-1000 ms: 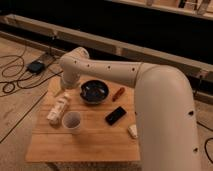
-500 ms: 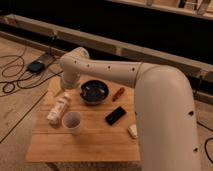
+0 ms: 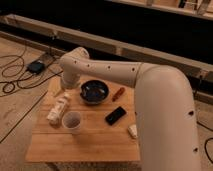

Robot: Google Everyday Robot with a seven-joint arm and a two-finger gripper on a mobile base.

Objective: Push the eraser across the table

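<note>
Eraser (image 3: 115, 115) well apart from far-left gripper (image 3: 61, 92)

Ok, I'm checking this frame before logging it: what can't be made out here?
All in the camera view:
The gripper, high over the table's far left corner beside the bowl: largely covered by the arm's own wrist.
The table's right edge: hidden behind the arm.
The whitish block: blurred, partly against the arm.
The eraser lies in full sight.
</note>
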